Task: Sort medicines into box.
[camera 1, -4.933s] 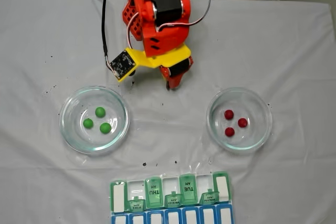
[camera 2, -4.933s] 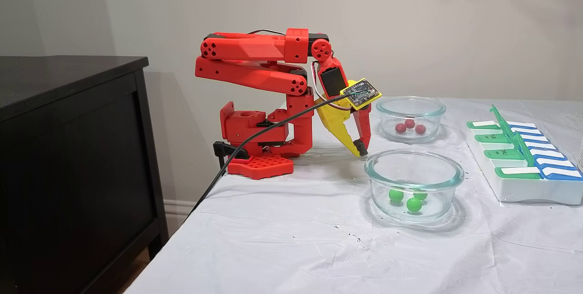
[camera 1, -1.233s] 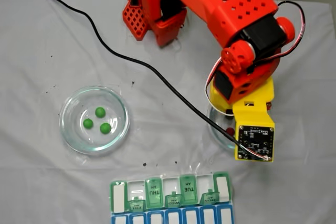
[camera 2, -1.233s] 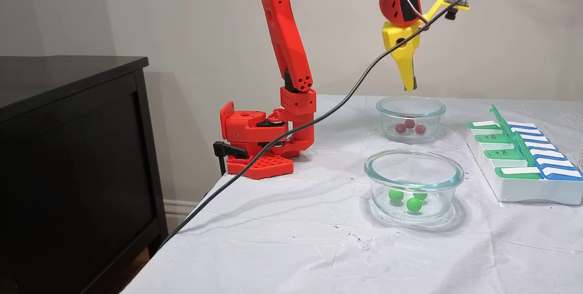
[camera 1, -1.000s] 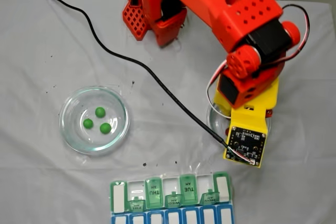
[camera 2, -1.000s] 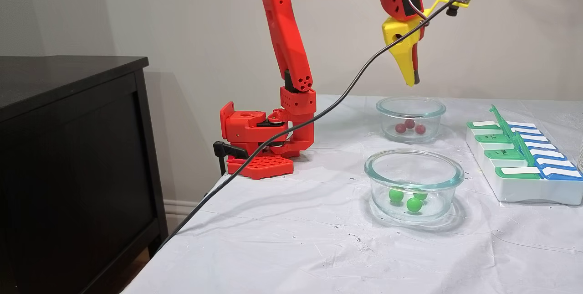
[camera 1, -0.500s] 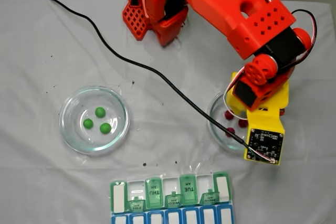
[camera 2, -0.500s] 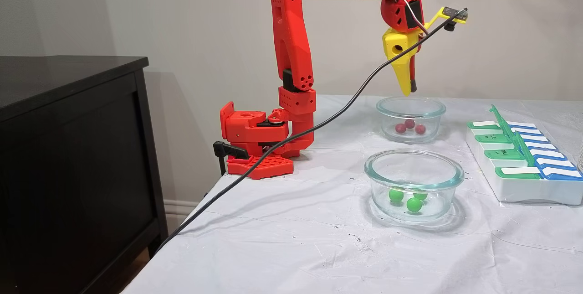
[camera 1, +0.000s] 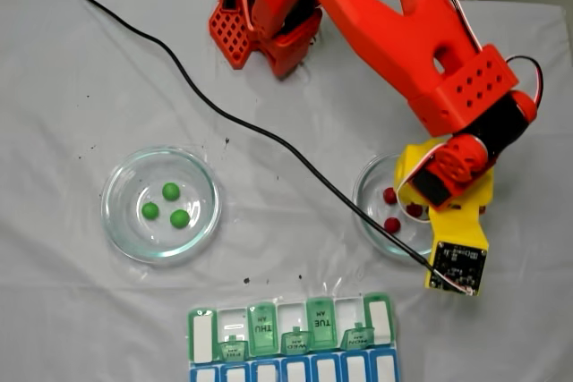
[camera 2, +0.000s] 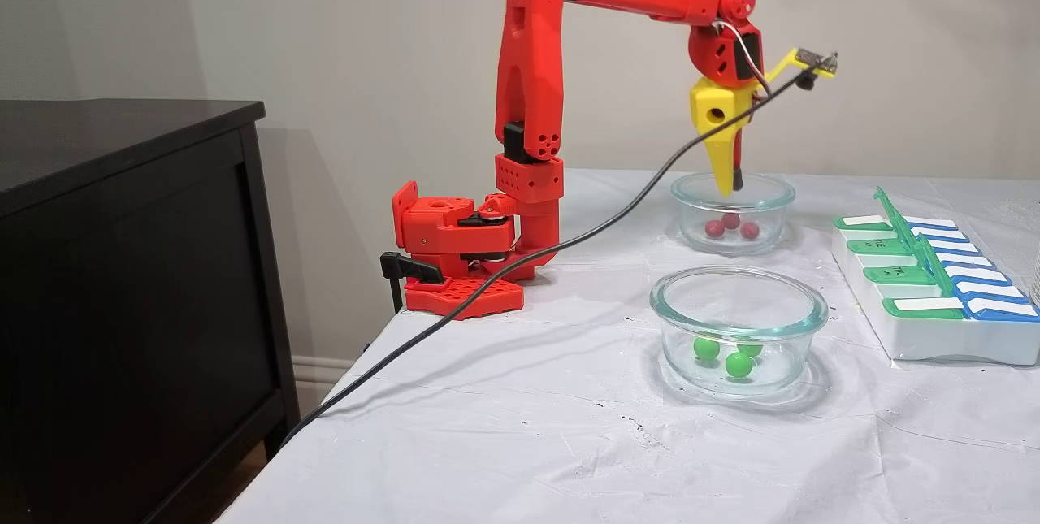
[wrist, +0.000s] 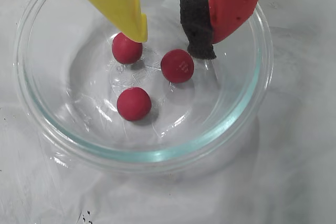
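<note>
**Gripper poised above the dish of red balls**

The gripper [wrist: 170, 35] points straight down at the glass dish of red balls [wrist: 142, 153], its yellow finger and red, foam-padded finger spread apart with nothing between them. In the wrist view the yellow tip sits over one red ball [wrist: 126, 48], while a second red ball [wrist: 177, 65] lies below the gap and a third red ball [wrist: 134, 103] lies nearer the rim. From the side, the fingertips [camera 2: 727, 183] hang at about rim height of that dish [camera 2: 732, 192] (whether they have dipped inside cannot be told).

This dish stands toward the right edge of the table [camera 1: 72, 87] in the view from above; the other glass dish [camera 1: 117, 232], toward the left edge, holds three green balls [camera 1: 170, 191]. The pill organizer [camera 1: 291, 337] lies at the near edge, midway between the dishes, with its green lids partly raised and a blue row in front of them. A black cable [camera 1: 224, 118] trails across the white cloth from the far left corner to the wrist camera board [camera 1: 457, 266].
</note>
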Tool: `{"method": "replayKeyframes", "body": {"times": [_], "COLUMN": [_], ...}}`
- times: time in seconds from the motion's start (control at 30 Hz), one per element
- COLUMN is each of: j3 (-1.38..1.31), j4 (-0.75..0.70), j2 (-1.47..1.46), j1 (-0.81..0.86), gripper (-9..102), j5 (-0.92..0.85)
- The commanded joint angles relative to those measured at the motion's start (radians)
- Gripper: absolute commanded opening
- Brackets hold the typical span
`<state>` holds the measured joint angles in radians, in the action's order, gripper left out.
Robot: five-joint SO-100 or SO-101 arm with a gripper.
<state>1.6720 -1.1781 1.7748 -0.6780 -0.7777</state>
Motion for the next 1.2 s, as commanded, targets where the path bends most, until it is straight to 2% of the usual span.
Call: {"method": "replayKeyframes", "body": {"times": [0.0, 0.17, 0.4, 0.53, 0.67, 1.17], "j3": [-0.121, -0.054, -0.028, -0.071, -0.021, 0.064], "j4": [-0.005, 0.035, 0.092, 0.055, 0.078, 0.199], "j2": [0.031, 0.089, 0.080, 0.015, 0.051, 0.066], "j1": [0.003, -0.005, -0.008, -0.015, -0.035, -0.058], "gripper": [15, 18, 15, 12, 11, 13], "j5": [-0.005, 0.005, -0.008, -0.015, -0.015, -0.021]}}
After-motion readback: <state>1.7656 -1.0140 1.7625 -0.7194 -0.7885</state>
